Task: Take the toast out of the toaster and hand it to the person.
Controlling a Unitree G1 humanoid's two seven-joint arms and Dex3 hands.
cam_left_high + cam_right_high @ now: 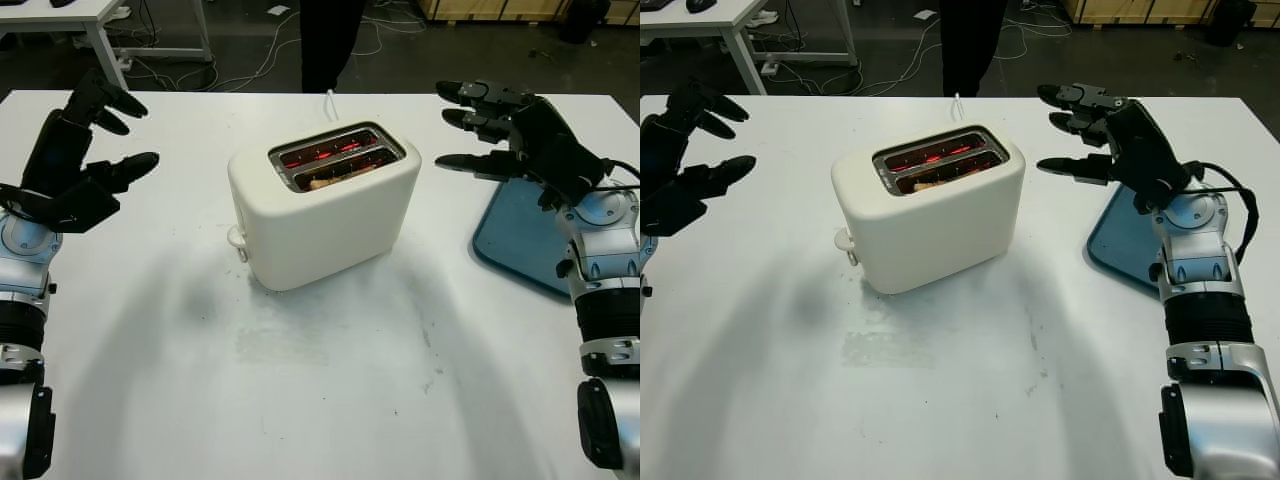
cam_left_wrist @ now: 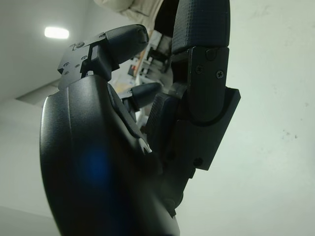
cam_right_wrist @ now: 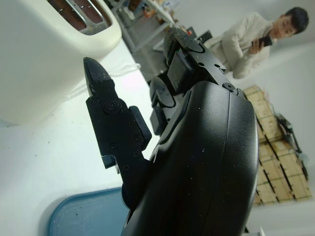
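A cream two-slot toaster [image 1: 322, 205] stands in the middle of the white table [image 1: 330, 390], its slots glowing red. A slice of toast [image 1: 335, 177] sits low in the nearer slot, only its top edge showing. My left hand [image 1: 95, 145] is raised at the left side of the table, open, well apart from the toaster. My right hand [image 1: 490, 125] hovers to the right of the toaster, open, its fingers pointing toward the toaster's [image 3: 44, 54] top. A person [image 1: 330, 40] in dark trousers stands beyond the far edge of the table.
A blue tray [image 1: 525, 235] lies on the table at the right, under my right forearm. The toaster's white cord [image 1: 330, 100] runs off the far edge. Another white table [image 1: 60, 15] stands at the back left. The same person [image 3: 256, 37] is seen in the right wrist view.
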